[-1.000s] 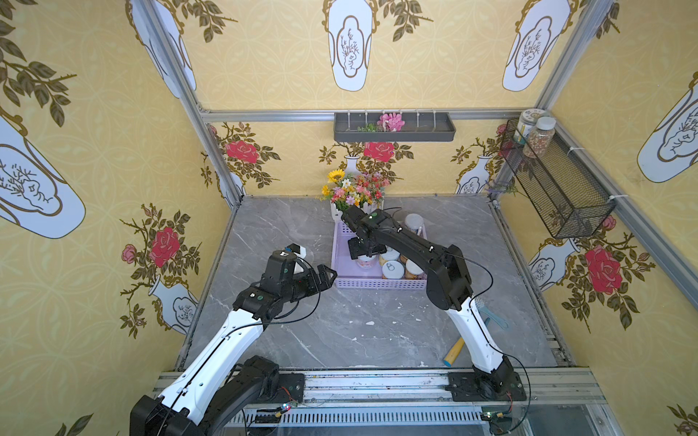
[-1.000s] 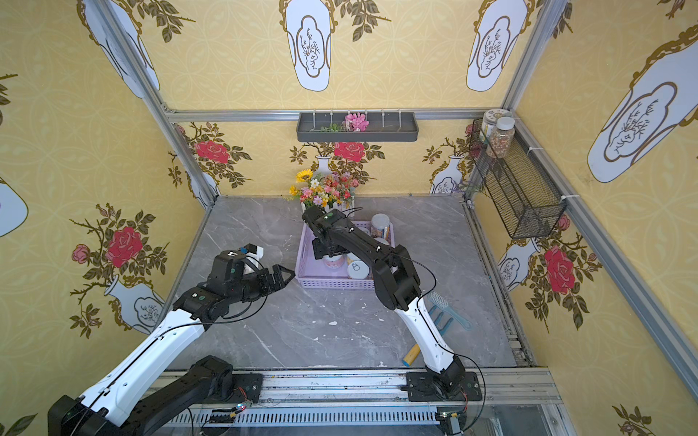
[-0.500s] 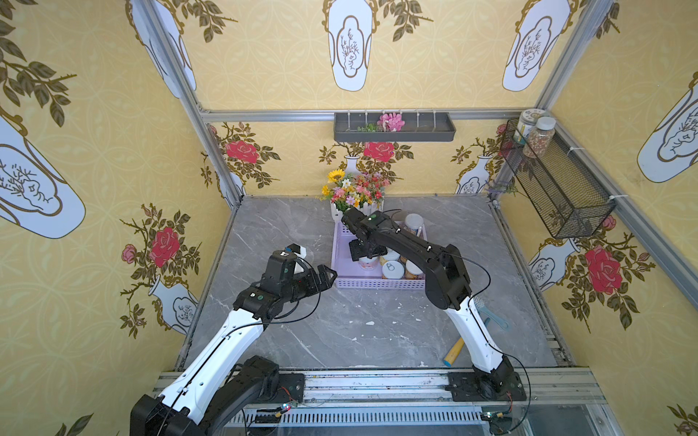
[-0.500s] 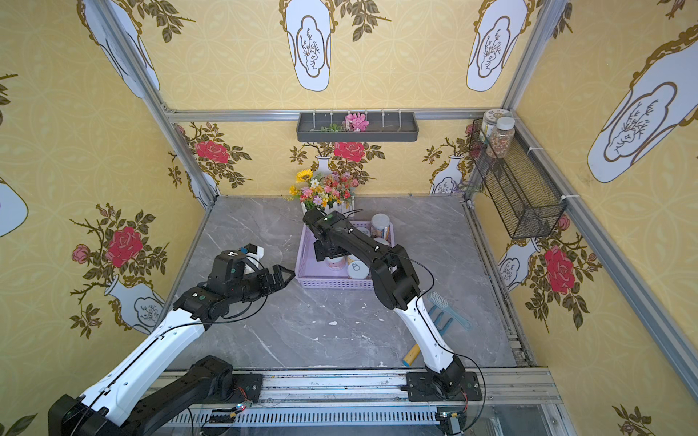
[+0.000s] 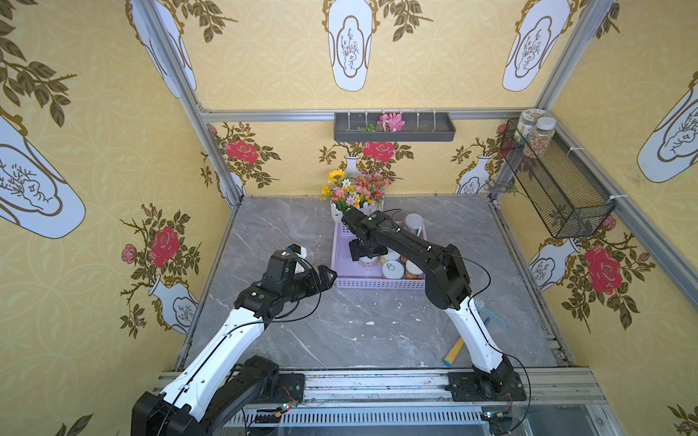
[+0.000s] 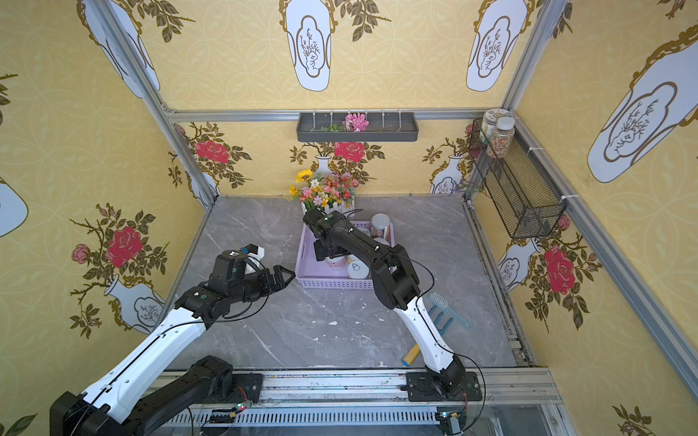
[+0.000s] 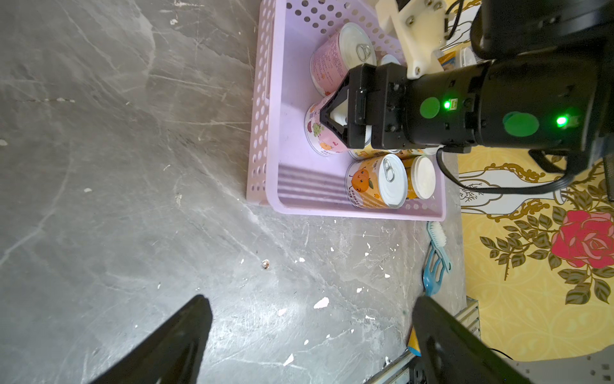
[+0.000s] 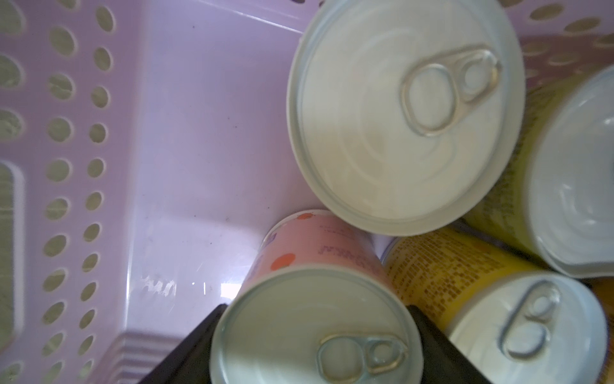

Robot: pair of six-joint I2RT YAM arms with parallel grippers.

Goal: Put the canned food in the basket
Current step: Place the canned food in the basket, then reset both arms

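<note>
Loosening slightly, the right gripper (image 8: 316, 311) has its fingers (image 8: 186, 349) flanking the pink pull-tab can (image 8: 309, 292), upright near the left edge of the lavender basket (image 8: 76, 133) beside other cans (image 8: 398, 116); whether they still pinch it is unclear, likely a release, while the left gripper (image 7: 309, 304) gapes empty

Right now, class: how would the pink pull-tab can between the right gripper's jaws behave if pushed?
The pink pull-tab can looks like rigid metal, unlikely to dent. Its smooth round wall may slip in the right gripper. Squat and upright, it should slide, not tip, into the yellow can.
</note>
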